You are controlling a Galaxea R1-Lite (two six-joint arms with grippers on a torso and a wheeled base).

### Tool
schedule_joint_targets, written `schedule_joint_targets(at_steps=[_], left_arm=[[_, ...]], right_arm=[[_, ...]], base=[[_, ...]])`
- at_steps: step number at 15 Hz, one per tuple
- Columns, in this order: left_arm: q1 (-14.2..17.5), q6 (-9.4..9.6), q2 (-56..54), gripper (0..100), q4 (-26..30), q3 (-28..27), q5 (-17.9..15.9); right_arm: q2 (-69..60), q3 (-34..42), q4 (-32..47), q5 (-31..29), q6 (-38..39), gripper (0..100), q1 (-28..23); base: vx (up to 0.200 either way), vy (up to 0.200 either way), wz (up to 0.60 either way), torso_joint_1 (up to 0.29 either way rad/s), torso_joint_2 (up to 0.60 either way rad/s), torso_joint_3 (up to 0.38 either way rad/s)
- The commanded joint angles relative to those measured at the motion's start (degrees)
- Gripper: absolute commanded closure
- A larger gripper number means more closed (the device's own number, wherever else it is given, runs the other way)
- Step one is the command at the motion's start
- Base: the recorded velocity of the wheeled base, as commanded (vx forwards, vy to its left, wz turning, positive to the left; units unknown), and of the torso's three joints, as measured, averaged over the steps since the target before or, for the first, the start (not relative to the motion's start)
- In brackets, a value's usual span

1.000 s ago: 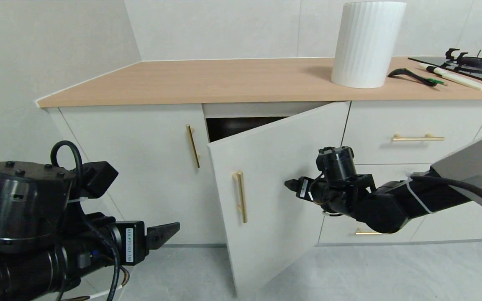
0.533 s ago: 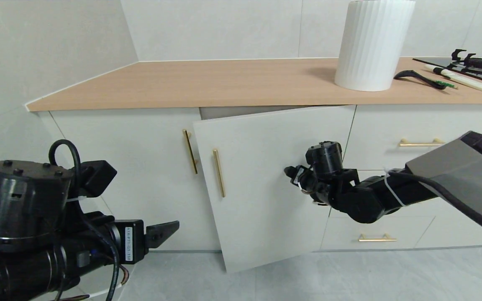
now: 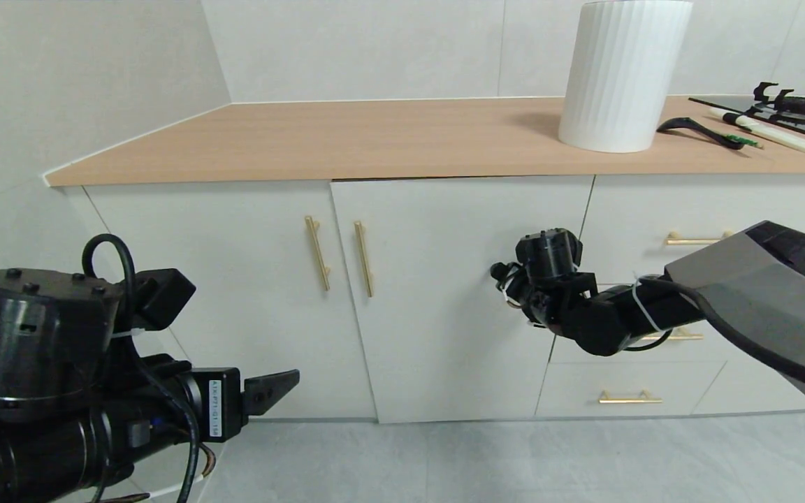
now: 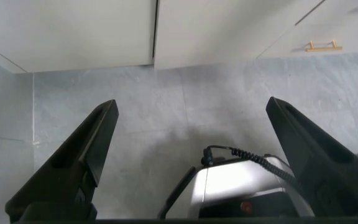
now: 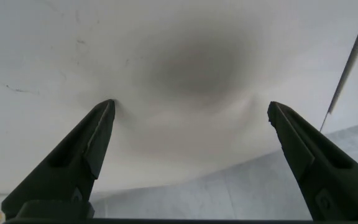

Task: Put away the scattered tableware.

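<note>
A black scoop [image 3: 696, 130] and a white-handled utensil [image 3: 774, 133] lie on the countertop [image 3: 374, 140] between a ribbed canister [image 3: 615, 73] and an edge-cropped stove [image 3: 801, 106], while below my right pincer [image 5: 190, 107], spread wide and empty, touches the nearly closed cabinet door [image 3: 444, 314]; my left pincer [image 4: 191, 104] gapes empty over the floor [image 3: 514, 461].

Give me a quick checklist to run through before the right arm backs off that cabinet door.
1. Cabinet door shut, flush with the neighbouring door: not ok; its free edge still stands slightly proud.
2. Right pincer open and holding nothing: ok.
3. Right pincer's tips actually touching the door panel: cannot tell; they are at least very close.
4. Left pincer open, empty, low over the floor, away from the doors: ok.
5. All tableware put away: not ok; a black utensil and a white utensil lie out on the counter.
</note>
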Motion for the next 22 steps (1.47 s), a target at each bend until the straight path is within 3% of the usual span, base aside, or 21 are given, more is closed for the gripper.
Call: schedule_joint_targets(at_steps=[1, 7, 11, 13, 15, 16, 18, 21, 22], left_arm=[[-0.04, -0.03, 0.07, 0, -0.06, -0.01, 0.01], [-0.04, -0.12, -0.02, 0, -0.06, -0.01, 0.01], [0.57, 0.24, -5.73, 0, -0.06, -0.36, 0.54], [1.45, 2.08, -13.47, 0, 0.29, 0.96, 1.42], [2.15, 3.4, -22.08, 0, 0.38, 6.06, 2.21], [2.86, 4.63, -27.62, 0, 0.91, 9.31, 3.18], [5.4, 9.38, -40.1, 0, 7.24, 12.91, 3.7], [8.13, 16.94, -57.5, 0, 22.88, 11.24, 3.97], [10.24, 17.64, -60.75, 0, 26.22, 10.45, 4.41]], right_arm=[[1.55, -1.69, -0.05, -1.28, 0.03, 0, -1.05], [-1.62, 0.51, 0.12, -2.16, -0.06, 0, -1.05], [-21.92, 15.81, -0.05, -2.34, -2.43, 0, -0.17], [-37.48, 27.58, -0.05, -3.48, -8.67, 0, -0.69], [-51.54, 39.18, -0.14, -5.06, -15.44, 0, -2.8], [-59.98, 44.63, -0.05, -5.24, -18.78, 0, -4.47], [-76.15, 52.1, 0.48, -3.22, -26.86, 0, -11.68], [-98.56, 57.64, 7.42, 2.58, -39.43, 0, -20.03], [-105.5, 57.47, 12.78, 2.67, -41.89, 0, -20.03]], base=[[0.0, 0.0, 0.0, 0.0, 0.0, 0.0], [0.0, 0.0, 0.0, 0.0, 0.0, 0.0], [0.0, 0.0, 0.0, 0.0, 0.0, 0.0], [0.0, 0.0, 0.0, 0.0, 0.0, 0.0], [0.0, 0.0, 0.0, 0.0, 0.0, 0.0], [0.0, 0.0, 0.0, 0.0, 0.0, 0.0], [0.0, 0.0, 0.0, 0.0, 0.0, 0.0], [0.0, 0.0, 0.0, 0.0, 0.0, 0.0], [0.0, 0.0, 0.0, 0.0, 0.0, 0.0]])
